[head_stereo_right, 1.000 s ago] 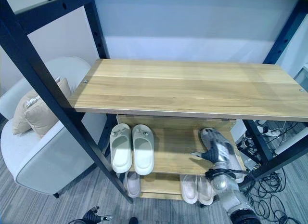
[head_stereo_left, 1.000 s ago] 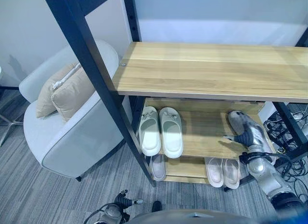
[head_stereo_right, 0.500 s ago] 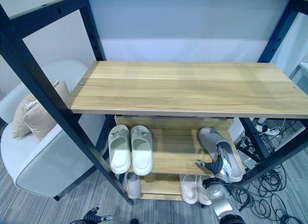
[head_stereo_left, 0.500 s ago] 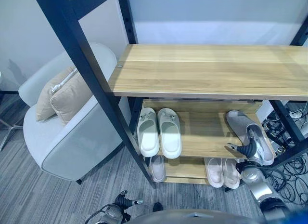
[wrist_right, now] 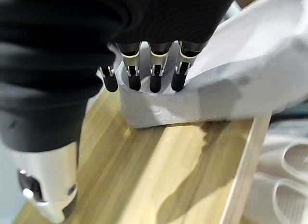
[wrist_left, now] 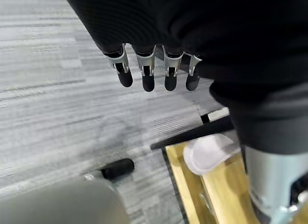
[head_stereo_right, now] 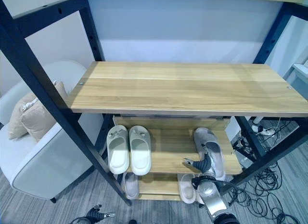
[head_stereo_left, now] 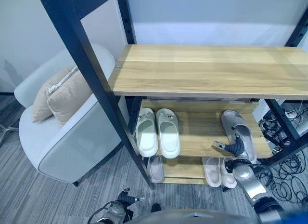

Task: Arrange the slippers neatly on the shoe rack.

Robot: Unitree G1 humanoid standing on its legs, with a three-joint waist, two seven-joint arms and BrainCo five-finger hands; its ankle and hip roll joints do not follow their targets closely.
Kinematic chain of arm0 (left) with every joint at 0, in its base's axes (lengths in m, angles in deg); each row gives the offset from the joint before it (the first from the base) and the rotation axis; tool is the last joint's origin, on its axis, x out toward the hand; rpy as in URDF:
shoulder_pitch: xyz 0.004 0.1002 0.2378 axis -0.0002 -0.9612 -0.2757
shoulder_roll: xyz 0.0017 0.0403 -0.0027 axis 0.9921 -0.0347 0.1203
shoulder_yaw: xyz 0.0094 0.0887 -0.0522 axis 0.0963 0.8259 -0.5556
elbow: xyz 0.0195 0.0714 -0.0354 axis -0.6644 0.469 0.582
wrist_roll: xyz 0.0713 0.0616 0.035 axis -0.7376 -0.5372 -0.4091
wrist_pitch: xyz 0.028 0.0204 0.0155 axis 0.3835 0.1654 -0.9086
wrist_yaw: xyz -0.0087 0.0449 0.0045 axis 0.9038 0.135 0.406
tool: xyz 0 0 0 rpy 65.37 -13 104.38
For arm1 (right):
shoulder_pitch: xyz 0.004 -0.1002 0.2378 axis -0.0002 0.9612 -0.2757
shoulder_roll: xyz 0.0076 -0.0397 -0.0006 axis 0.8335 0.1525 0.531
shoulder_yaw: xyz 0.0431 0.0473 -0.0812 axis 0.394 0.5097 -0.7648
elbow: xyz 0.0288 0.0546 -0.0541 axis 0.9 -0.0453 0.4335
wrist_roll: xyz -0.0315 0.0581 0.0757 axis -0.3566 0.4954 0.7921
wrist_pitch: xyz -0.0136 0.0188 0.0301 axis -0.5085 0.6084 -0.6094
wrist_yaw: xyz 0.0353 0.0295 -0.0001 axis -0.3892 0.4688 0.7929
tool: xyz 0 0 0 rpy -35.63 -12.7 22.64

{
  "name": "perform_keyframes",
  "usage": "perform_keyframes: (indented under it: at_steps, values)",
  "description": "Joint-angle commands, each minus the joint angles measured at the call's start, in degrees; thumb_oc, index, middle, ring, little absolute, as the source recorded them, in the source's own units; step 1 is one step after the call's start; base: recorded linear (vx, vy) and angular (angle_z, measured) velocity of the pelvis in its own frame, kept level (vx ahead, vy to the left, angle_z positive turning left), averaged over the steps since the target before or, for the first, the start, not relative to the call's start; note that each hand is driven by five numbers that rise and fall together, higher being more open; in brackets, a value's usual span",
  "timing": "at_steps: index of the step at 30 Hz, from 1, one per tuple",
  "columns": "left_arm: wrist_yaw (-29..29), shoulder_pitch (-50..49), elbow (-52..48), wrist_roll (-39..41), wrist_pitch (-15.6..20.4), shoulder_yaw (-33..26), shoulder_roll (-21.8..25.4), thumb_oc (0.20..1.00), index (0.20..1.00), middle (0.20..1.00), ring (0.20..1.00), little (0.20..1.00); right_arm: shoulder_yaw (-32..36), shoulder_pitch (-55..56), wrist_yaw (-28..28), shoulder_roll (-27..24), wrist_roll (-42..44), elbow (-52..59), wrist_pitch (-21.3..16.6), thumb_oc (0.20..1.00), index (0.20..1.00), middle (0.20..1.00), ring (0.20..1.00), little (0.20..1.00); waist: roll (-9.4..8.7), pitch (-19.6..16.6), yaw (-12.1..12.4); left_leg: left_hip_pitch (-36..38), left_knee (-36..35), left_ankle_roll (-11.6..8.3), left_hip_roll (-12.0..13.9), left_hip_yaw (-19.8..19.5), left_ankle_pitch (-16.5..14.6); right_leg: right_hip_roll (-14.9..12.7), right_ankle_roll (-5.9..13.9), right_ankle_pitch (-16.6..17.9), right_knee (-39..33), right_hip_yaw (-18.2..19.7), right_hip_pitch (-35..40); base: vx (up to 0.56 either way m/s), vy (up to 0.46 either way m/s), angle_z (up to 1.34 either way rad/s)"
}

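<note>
Slipper: grey slipper [head_stereo_left: 237, 132] is now lying on the middle shelf [head_stereo_left: 202, 132] of the shoe rack [head_stereo_left: 207, 70], at its right end, angled with its heel toward the front edge; a second ago it was sitting further right and being nudged by the right robot hand.
Right robot hand: right robot hand [head_stereo_left: 235, 148] is resting at the slipper's heel, fingers [wrist_right: 154, 72] curling down over the rim in the wrist view, so it is pressing on the slipper while nudging it leftward along the shelf.
Left robot hand: left robot hand [wrist_left: 154, 70] is hanging low over the carpet, fingers relaxed and holding nothing.
Other pairs: white pair [head_stereo_left: 158, 132] is sitting side by side at the shelf's left end, well apart from the grey slipper; pale pink slippers [head_stereo_left: 217, 171] are lying on the bottom shelf.
Meaning: placement is looking nearly finished, though the slipper is sitting crooked against the shelf edge, so straightening is probably needed before the hand leaves.
Nearby: armchair [head_stereo_left: 72, 137] with cushions [head_stereo_left: 62, 96] is standing left of the rack.
</note>
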Motion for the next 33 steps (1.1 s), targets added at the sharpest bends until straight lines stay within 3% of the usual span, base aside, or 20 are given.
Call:
perform_keyframes:
  at_steps: [1,10,15,18,19,23,27,33]
  values:
    - [0.0,2.7,4.3,1.7,0.2,1.5,-2.8,1.0,1.0,1.0,1.0,1.0,-1.5,-3.4,3.7,2.0,4.3,5.1,-5.3,1.0,1.0,1.0,1.0,1.0,-1.55,0.9,2.4,3.5,0.7,-1.55,1.7,3.2,-7.9,-3.3,3.88,1.0,0.5,-0.3,-3.1,0.0,0.0,0.0]
    - [-1.9,2.3,4.2,-1.3,1.1,0.5,-1.8,1.0,1.0,1.0,1.0,1.0,-2.1,-4.8,9.7,-1.5,2.0,11.8,-8.3,1.0,1.0,1.0,1.0,1.0,-1.88,1.1,2.5,3.5,0.7,-1.41,1.6,3.3,-8.0,-3.4,3.95,1.1,0.5,0.0,-3.1,0.0,0.002,0.01]
    - [-2.7,1.9,4.2,-1.9,1.7,0.2,-1.6,1.0,1.0,1.0,1.0,1.0,1.1,-3.5,8.1,-3.8,-2.2,12.0,-8.7,1.0,1.0,1.0,1.0,1.0,-2.04,1.1,2.4,3.6,0.7,-1.24,1.6,3.3,-8.1,-3.5,4.02,1.2,0.5,0.0,-3.0,0.0,0.002,-0.01]
    - [-3.0,1.7,4.4,-2.5,1.8,0.0,-1.7,1.0,1.0,1.0,1.0,1.0,2.9,-2.9,6.2,-5.6,-7.2,11.5,-7.9,1.0,1.0,1.0,1.0,1.0,-2.08,1.0,2.3,3.8,0.7,-1.18,1.6,3.3,-8.3,-3.5,4.06,1.1,0.5,-0.1,-2.9,0.0,0.0,0.0]
    - [-2.9,1.4,4.4,-2.8,2.0,-0.2,-1.8,1.0,1.0,1.0,1.0,1.0,3.8,-2.7,4.3,-7.3,-12.6,10.3,-6.5,1.0,1.0,1.0,1.0,1.0,-2.08,1.0,2.3,3.9,0.7,-1.14,1.5,3.3,-8.4,-3.5,4.12,1.1,0.5,-0.1,-2.8,0.02,0.0,-0.03]
    - [-2.8,1.9,4.4,-3.5,2.1,-0.4,-1.6,1.0,1.0,1.0,1.0,1.0,5.2,-3.7,2.2,-10.6,-20.1,5.5,-2.8,1.0,1.0,1.0,1.0,1.0,-2.25,1.0,2.3,3.9,0.7,-1.11,1.5,3.2,-8.6,-3.5,4.21,1.0,0.5,-0.1,-2.9,0.0,0.0,0.0]
    - [-2.8,2.6,4.5,-3.0,1.8,-0.2,-1.4,1.0,1.0,1.0,1.0,1.0,3.8,-5.3,2.4,-10.3,-20.1,0.1,-0.9,1.0,1.0,1.0,1.0,1.0,-2.28,1.0,2.4,3.8,0.7,-1.13,1.5,3.0,-8.5,-3.4,4.13,0.9,0.5,-0.1,-2.9,0.0,0.0,0.0]
    - [-2.6,2.2,4.9,-2.6,1.5,0.0,-1.3,1.0,1.0,1.0,1.0,1.0,1.4,-7.0,3.0,-9.1,-18.9,-3.4,-1.0,1.0,1.0,1.0,1.0,1.0,-2.28,0.9,2.7,3.8,0.7,-1.2,1.6,2.9,-8.4,-3.3,4.11,0.8,0.5,-0.4,-2.8,0.01,-0.001,0.0]
